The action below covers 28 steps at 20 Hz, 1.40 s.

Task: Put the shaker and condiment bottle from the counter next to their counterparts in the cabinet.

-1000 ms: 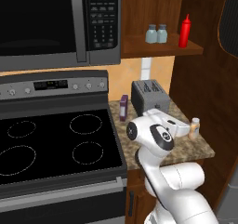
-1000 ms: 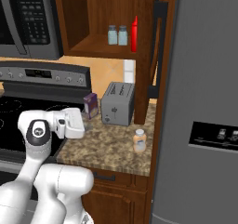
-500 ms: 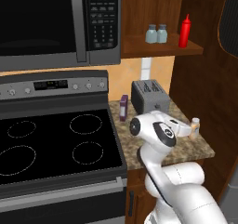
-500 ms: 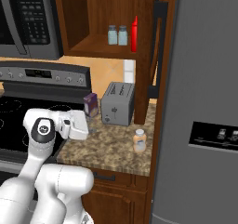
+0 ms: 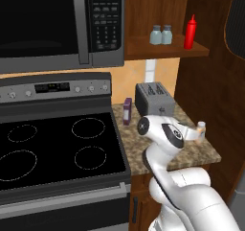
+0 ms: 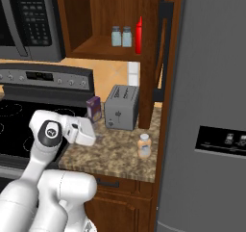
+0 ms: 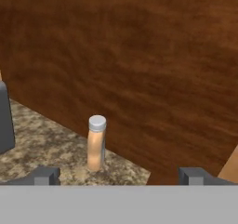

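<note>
The tan condiment bottle (image 5: 201, 130) (image 6: 144, 145) stands upright on the granite counter (image 5: 191, 154) near its right front corner. In the hand view the bottle (image 7: 96, 144) is ahead, left of centre between my fingertips. My gripper (image 7: 119, 176) is open and empty, some way short of it. My hand (image 6: 85, 133) hovers over the counter. Two pale blue-grey shakers (image 5: 155, 35) (image 5: 166, 34) stand side by side on the cabinet shelf (image 5: 143, 46), left of the red squeeze bottle (image 5: 190, 32).
A grey toaster (image 5: 154, 97) and a purple box (image 5: 127, 111) stand at the back of the counter. The black stovetop (image 5: 52, 148) lies to the left, with the microwave (image 5: 57, 24) above it. A wooden side panel (image 7: 139, 56) rises right behind the bottle, beside the fridge (image 6: 211, 106).
My hand has moved a little to the right over the counter, toward the condiment bottle. Nothing else has shifted.
</note>
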Tool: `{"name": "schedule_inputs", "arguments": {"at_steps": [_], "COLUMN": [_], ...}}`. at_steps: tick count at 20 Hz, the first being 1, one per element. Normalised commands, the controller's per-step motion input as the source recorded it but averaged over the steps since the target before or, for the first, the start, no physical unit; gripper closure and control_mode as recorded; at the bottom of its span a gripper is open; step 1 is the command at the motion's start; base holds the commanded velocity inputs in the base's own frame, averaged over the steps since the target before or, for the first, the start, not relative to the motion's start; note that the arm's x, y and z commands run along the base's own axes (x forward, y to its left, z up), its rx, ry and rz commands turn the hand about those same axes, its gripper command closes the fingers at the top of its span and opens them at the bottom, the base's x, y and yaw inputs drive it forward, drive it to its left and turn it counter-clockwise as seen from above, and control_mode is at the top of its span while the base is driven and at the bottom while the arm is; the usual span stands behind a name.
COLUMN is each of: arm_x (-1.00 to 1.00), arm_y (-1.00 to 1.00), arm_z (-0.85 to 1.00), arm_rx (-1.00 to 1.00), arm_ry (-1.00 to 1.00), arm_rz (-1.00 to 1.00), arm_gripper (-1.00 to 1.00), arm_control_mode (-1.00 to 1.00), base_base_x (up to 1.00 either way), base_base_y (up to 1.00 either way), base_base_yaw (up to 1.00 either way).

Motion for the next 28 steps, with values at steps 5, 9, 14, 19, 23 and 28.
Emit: {"name": "schedule_inputs", "arguments": {"at_steps": [5, 9, 14, 19, 23, 28], "arm_x": [0.00, 0.00, 0.00, -0.03, -0.10, -0.03], "arm_y": [-0.17, -0.47, -0.65, -0.56, -0.45, -0.02], "arm_z": [-0.86, -0.81, -0.78, -0.63, -0.53, -0.32], "arm_rx": [0.00, 0.00, 0.00, 0.00, 0.00, 0.00], "arm_ry": [0.00, -0.01, -0.09, -0.10, -0.06, 0.00], "arm_rz": [0.05, 0.08, 0.13, 0.17, 0.16, 0.06], "arm_gripper": [-1.00, -1.00, -1.00, -1.00, -1.00, -1.00], "arm_control_mode": [-1.00, -1.00, -1.00, -1.00, -1.00, -1.00], "base_base_x": [0.00, 0.00, 0.00, 0.00, 0.00, 0.00], "base_base_y": [0.00, 0.00, 0.00, 0.00, 0.00, 0.00], "base_base_yaw": [0.00, 0.00, 0.00, 0.00, 0.00, 0.00]}}
